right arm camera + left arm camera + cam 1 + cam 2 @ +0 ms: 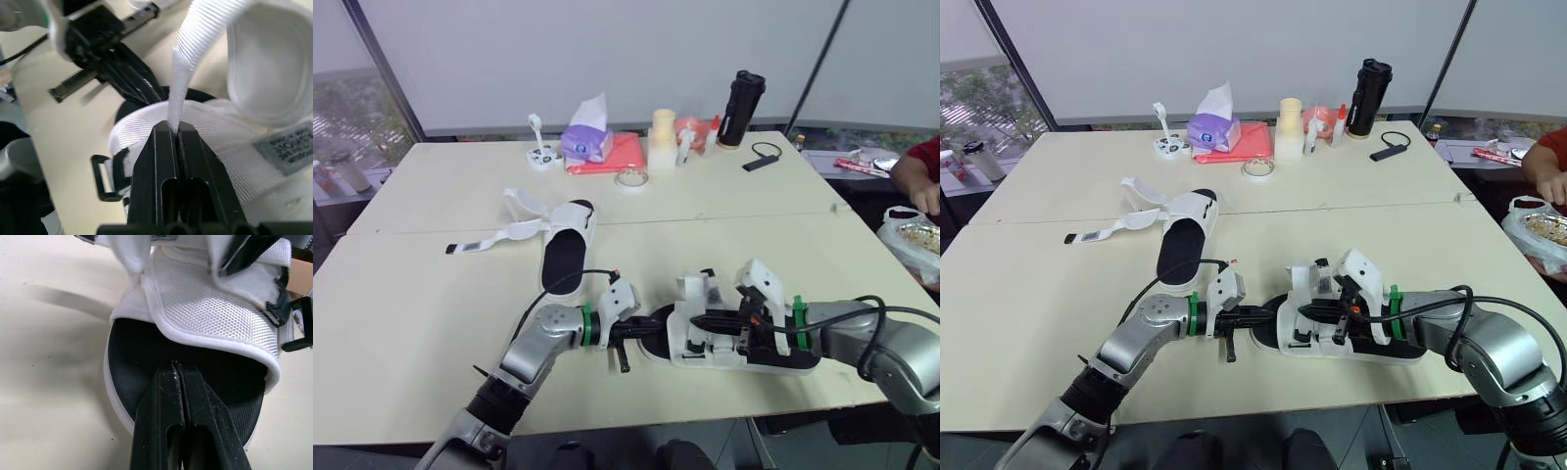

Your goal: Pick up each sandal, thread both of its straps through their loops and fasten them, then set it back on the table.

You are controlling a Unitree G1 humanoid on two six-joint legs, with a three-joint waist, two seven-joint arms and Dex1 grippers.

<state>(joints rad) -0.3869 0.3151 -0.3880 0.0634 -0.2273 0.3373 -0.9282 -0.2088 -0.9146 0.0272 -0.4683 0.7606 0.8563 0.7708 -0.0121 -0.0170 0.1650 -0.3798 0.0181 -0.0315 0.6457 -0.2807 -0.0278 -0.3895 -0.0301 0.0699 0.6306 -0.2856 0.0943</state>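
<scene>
The near sandal (744, 343), black-soled with white straps, lies near the table's front edge. My left gripper (641, 331) is shut, its tips resting on the black footbed (146, 357) at the sandal's left end, with nothing seen between the fingers. My right gripper (174, 128) reaches in over the sandal from the right and is shut on a white strap (195, 44) that rises from between its fingers. A black plastic loop (102, 178) hangs at the sandal's side. The second sandal (570, 245) lies farther back on the left, its straps (524, 211) open and spread on the table.
At the back of the table stand a tissue box (588, 142), a red cloth (617, 155), a tape roll (631, 178), a cream cup (663, 129) and a black bottle (742, 108). A person's arm (920, 166) and a food bag (913, 237) are at the right edge.
</scene>
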